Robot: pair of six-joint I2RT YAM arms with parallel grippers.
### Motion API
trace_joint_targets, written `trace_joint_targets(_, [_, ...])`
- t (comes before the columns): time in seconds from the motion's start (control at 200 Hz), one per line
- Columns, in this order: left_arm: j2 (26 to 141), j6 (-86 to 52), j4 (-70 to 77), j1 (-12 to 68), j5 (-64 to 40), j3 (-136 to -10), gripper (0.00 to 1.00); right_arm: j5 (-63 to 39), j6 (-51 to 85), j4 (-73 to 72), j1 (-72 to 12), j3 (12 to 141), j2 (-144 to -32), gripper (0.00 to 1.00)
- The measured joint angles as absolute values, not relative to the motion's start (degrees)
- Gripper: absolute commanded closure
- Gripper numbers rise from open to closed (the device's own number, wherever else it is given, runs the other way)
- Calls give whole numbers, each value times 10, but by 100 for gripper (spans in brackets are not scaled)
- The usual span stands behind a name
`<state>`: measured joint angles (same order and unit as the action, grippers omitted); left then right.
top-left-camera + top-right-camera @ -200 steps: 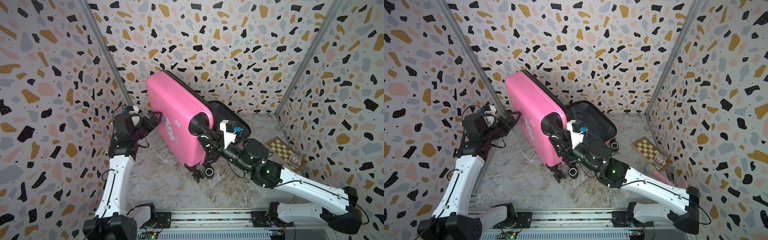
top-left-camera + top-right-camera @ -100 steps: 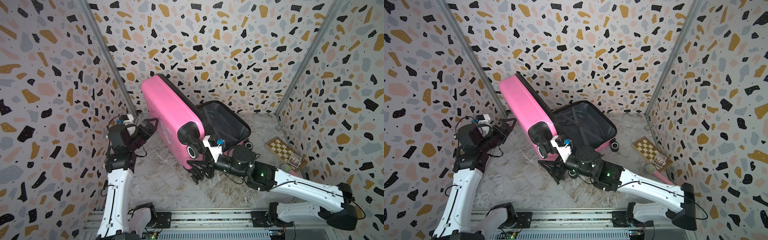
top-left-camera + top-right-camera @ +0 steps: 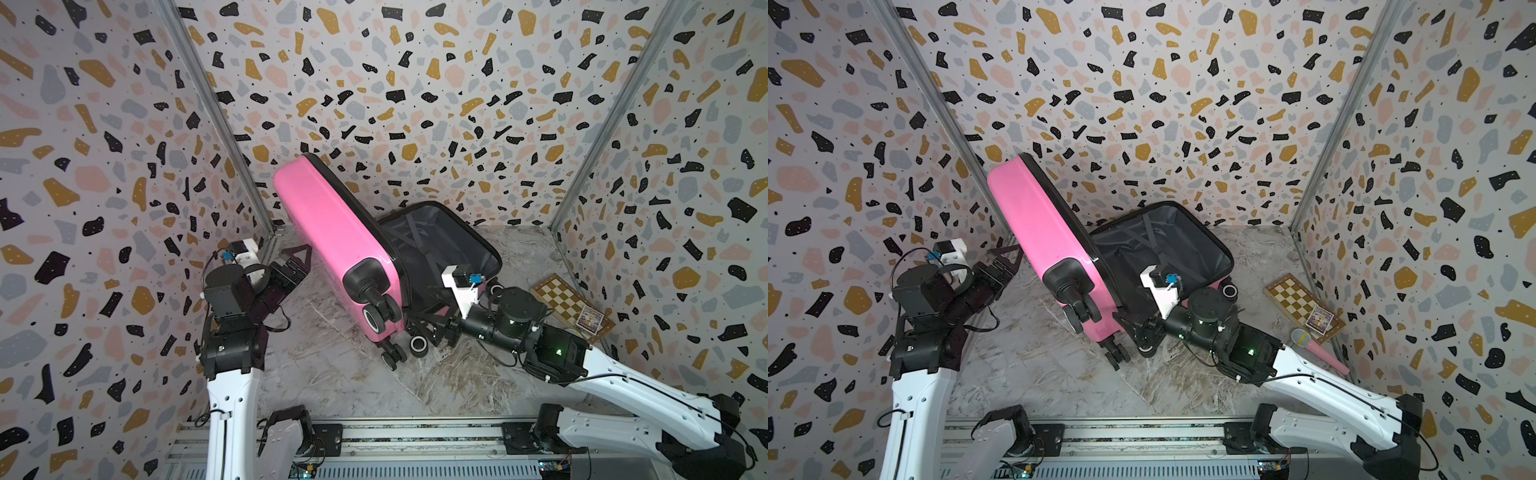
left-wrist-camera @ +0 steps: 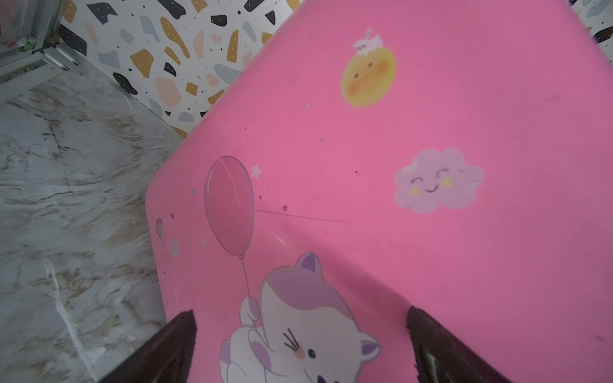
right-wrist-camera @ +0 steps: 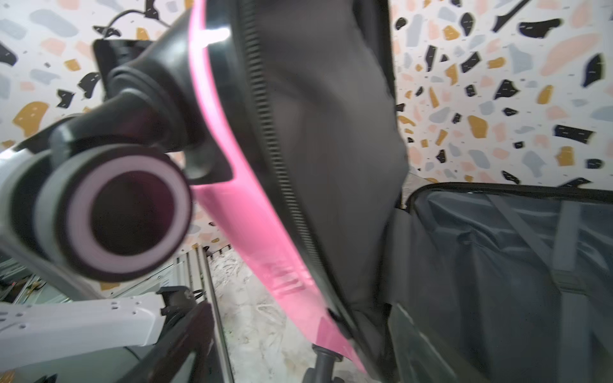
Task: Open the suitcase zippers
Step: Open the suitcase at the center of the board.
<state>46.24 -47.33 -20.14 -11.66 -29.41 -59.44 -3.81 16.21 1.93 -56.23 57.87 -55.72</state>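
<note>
Suitcase (image 3: 332, 232) sits mid-frame in both top views, already splayed: the pink half stands tilted, the lined half (image 3: 440, 245) lies flat just right of it. Left gripper (image 4: 300, 311) has its jaws apart, facing the cat print without touching it. Right gripper (image 3: 432, 330) looks spread near the lower shell edge, not clamped. The shell is likely stiff, glossy and slippery, probably light, and rolls on its wheels (image 5: 112, 212). Don't pinch the shell. Go for the zippers (image 5: 282, 165); no pulls are visible.

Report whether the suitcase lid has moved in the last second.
Yes. The suitcase lid has swung left, toward the corner post, baring more of the lining.
</note>
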Motion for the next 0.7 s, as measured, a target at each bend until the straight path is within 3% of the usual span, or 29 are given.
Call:
trace_joint_targets(0.16, [460, -472, -215, -117, -294, -609, 1, -108, 166, 55, -353, 573, -564, 16])
trace_joint_targets(0.34, [463, -471, -221, -118, -294, -609, 1, -161, 160, 88, -134, 576, -669, 20])
trace_joint_targets(0.536, [470, -467, -225, -118, -294, -609, 1, -165, 156, 107, -34, 619, -830, 25])
trace_joint_targets(0.701, [475, -462, -225, -118, -295, -609, 1, -156, 181, 106, 0, 657, -927, 29])
